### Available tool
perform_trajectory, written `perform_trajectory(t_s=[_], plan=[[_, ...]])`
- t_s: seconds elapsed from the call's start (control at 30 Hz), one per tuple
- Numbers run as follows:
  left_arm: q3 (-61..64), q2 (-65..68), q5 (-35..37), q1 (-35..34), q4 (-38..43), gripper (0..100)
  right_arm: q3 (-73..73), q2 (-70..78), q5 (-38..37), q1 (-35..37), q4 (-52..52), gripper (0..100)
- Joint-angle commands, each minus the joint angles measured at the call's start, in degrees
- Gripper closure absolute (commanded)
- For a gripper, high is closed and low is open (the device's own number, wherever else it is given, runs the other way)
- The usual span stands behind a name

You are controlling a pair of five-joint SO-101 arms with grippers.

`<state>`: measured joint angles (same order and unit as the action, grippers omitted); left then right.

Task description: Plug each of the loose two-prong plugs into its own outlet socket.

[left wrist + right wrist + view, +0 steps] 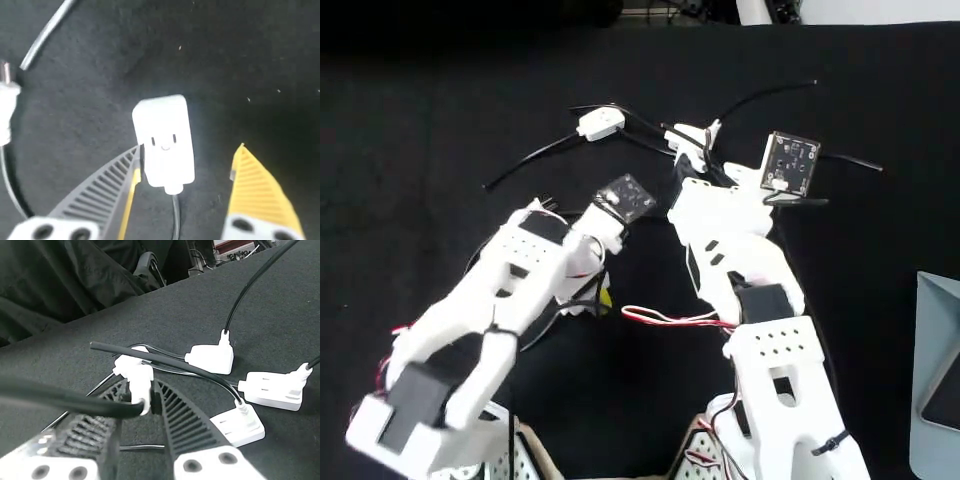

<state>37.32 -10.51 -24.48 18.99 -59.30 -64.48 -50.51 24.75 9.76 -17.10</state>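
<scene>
On the black table (420, 120), the left gripper (191, 150) is seen with its fingers spread on either side of a white outlet socket (164, 142) (the grey finger seems to touch it). A small white plug (134, 371) is pinched between the right gripper's (140, 390) black fingers, near other white connectors (272, 387).

White plug (136, 376) held in jaws, white sockets (272, 387) lying flat nearby
</scene>
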Motion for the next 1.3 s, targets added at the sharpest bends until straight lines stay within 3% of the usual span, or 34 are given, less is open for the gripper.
perform_trajectory(t_s=[0.0,0.23,0.37,0.57,1.03,1.27], plan=[[-6.0,10.5,0.3,-0.7,1.1,71,0.2,-1.2,0.4,-0.4,1.1,98.6],[-28.0,27.9,-2.5,-12.1,-10.5,71,0.2,-1.2,0.4,-0.4,1.1,98.6],[-37.2,31.5,-5.1,-19.1,-14.4,71,0.2,-1.2,0.4,-0.4,1.1,98.6],[-44.4,31.6,-6.9,-24.5,-18.4,71,0.2,-1.2,0.4,-0.4,1.1,98.6],[-49.5,31.6,-7.3,-24.7,-20.4,71,0.2,-1.2,0.4,-0.4,1.1,98.6],[-47.9,34.9,-13.2,-23.4,-19.1,71,0.2,-1.2,0.4,-0.4,1.1,98.6]])
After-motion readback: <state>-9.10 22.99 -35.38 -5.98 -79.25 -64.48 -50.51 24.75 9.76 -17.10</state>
